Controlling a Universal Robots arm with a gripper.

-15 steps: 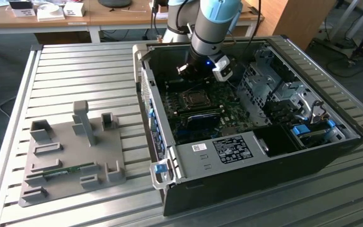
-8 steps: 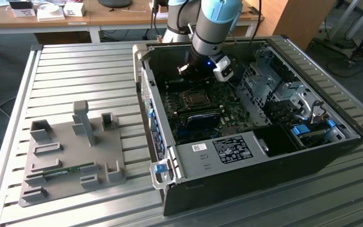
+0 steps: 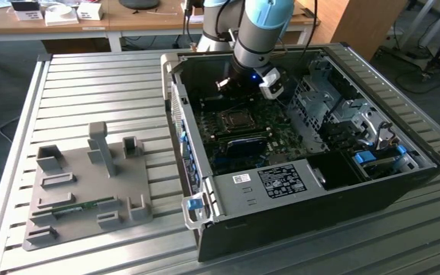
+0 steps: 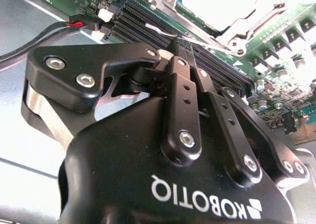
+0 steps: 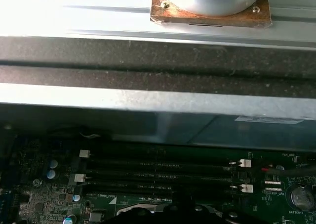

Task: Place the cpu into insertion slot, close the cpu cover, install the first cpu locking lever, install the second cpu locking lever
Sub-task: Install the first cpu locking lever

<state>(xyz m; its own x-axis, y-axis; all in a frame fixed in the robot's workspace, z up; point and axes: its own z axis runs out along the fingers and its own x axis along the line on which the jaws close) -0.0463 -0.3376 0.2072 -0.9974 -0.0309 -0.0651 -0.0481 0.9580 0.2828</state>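
Note:
In the second wrist view the black gripper (image 4: 180,45) has its two fingers pressed together, tips down at the long black memory slots (image 4: 148,23) beside the insertion slot. A thin silvery lever (image 4: 160,31) runs just at the fingertips; whether they touch it I cannot tell. The cpu (image 4: 222,4) lies in the slot with its bright metal top up, and the silvery cpu cover (image 4: 239,31) frames it, lying flat. In the exterior view the gripper (image 3: 234,94) hangs inside the open computer case, just behind the insertion slot (image 3: 237,119) on the green motherboard.
The case (image 3: 304,195) lies open on a slatted metal table (image 3: 90,86). A drive cage (image 3: 334,109) and a power supply (image 3: 281,183) flank the board. A grey fixture plate (image 3: 86,189) sits at the exterior view's left. Red and black cables (image 4: 59,28) lie near the gripper.

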